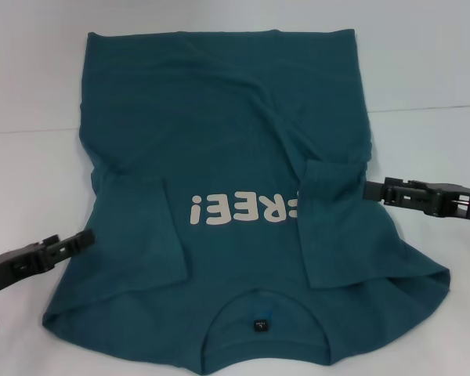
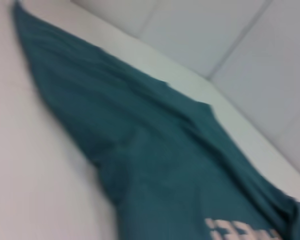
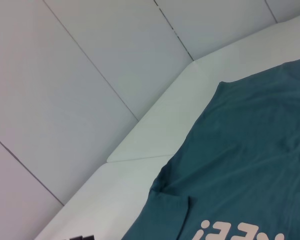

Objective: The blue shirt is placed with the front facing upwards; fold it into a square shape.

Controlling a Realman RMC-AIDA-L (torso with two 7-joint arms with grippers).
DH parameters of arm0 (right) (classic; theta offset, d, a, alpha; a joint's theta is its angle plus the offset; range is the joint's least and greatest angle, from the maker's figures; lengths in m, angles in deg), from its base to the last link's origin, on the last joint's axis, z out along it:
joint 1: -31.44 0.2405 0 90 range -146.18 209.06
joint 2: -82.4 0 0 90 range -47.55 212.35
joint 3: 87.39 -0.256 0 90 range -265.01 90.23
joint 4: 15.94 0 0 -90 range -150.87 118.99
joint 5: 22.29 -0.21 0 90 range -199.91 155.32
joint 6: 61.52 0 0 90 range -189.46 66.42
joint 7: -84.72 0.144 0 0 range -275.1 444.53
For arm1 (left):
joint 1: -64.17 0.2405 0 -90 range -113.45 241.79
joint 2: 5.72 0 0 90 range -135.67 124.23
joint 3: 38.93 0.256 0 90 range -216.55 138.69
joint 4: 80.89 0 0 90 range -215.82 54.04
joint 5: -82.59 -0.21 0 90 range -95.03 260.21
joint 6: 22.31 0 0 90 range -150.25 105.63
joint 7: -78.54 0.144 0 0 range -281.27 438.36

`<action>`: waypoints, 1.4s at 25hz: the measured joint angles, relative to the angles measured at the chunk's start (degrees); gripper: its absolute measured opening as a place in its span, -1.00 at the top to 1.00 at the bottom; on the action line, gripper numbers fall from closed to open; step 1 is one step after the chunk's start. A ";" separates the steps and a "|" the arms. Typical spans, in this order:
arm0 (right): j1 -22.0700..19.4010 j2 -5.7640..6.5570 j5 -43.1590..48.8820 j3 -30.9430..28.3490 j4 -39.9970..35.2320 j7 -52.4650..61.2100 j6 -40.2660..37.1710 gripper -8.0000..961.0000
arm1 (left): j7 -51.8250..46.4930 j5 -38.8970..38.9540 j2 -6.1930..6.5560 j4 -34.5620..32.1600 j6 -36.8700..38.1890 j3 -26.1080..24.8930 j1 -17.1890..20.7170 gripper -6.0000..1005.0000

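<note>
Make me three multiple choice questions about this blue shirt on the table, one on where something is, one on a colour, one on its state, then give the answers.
1. Where is the right claw?
A. At the shirt's edge beside the folded sleeve
B. Over the neck label
C. Beyond the far hem

2. What colour is the lettering?
A. Black
B. Cream
C. Red

3. How does the blue shirt lie?
A. Rolled into a tube
B. Hanging off the table
C. Flat, both sleeves folded inward

Answers: 1 A, it hovers above the cloth's edge by the sleeve fold. 2 B, pale letters on teal. 3 C, the sleeves overlap the chest; the left claw is at the other side edge.
</note>
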 joint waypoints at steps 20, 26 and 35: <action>0.50 -0.04 -0.11 0.00 -0.31 2.06 -0.02 -0.96 | -0.18 -7.92 0.16 -1.21 0.64 -0.52 0.34 -0.77; 0.22 0.08 -0.11 0.00 -0.32 2.06 -0.06 -0.96 | -0.23 -8.41 0.22 -1.79 1.15 -0.61 0.71 -0.77; 0.00 0.28 -0.10 0.00 -0.15 2.06 -0.33 -0.96 | -0.26 -8.69 0.22 -1.94 1.74 -0.39 0.76 -0.77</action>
